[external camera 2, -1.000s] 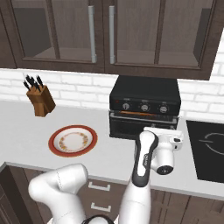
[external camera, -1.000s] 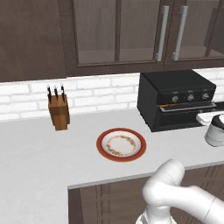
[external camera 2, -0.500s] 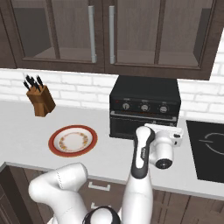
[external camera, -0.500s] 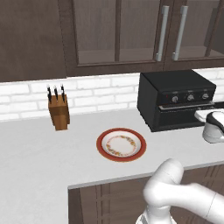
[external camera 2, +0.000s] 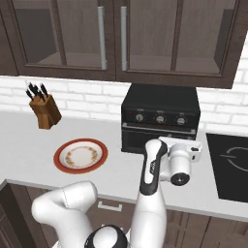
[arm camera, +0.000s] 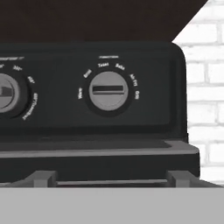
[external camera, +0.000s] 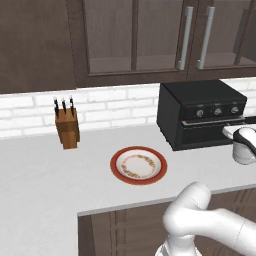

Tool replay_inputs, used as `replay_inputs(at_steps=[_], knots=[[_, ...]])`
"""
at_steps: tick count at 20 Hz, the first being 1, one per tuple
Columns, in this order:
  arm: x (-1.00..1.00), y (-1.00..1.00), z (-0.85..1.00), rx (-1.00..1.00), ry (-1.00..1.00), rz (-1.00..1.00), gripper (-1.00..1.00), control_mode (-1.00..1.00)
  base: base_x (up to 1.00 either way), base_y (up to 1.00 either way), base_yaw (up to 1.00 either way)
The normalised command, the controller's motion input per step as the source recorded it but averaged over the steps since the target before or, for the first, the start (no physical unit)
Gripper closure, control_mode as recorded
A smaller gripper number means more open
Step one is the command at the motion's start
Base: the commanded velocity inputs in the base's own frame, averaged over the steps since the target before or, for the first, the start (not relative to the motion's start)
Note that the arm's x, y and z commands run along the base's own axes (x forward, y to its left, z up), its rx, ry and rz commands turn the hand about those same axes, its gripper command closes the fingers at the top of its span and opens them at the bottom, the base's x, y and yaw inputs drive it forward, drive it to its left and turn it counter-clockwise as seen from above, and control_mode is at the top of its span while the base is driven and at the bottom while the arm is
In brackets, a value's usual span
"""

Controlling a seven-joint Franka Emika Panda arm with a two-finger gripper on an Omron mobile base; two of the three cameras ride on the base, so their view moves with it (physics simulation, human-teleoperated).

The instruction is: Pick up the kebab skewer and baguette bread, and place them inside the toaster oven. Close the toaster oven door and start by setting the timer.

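Right of the empty plate (external camera 2: 80, 155), I hold my gripper (external camera 2: 180, 163) with its jaws spread, level with the closed toaster oven (external camera 2: 160, 116), squared to the function knob (arm camera: 108, 90).

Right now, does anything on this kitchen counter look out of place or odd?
Nothing is spilled or askew. The round red-rimmed plate lies empty, the wooden knife block stands upright, and the boxy black toaster oven's door is shut.
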Motion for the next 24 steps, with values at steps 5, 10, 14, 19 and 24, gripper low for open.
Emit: replay_inputs(at_steps=[5,10,14,19,24], knots=[[-0.21,0.09,0.00,-0.03,0.00,0.00,-1.00,-1.00,0.00,0.00,0.00],[-0.22,0.10,0.00,-0.03,0.04,0.00,-1.00,-1.00,0.00,0.00,0.00],[-0.14,0.11,0.05,-0.01,0.04,0.00,-1.00,-1.00,0.00,0.00,0.00],[-0.11,0.39,0.24,-0.01,0.04,0.00,-1.00,-1.00,0.00,0.00,0.00],[-0.04,0.56,0.18,0.00,0.05,0.00,-1.00,-1.00,0.00,0.00,0.00]])
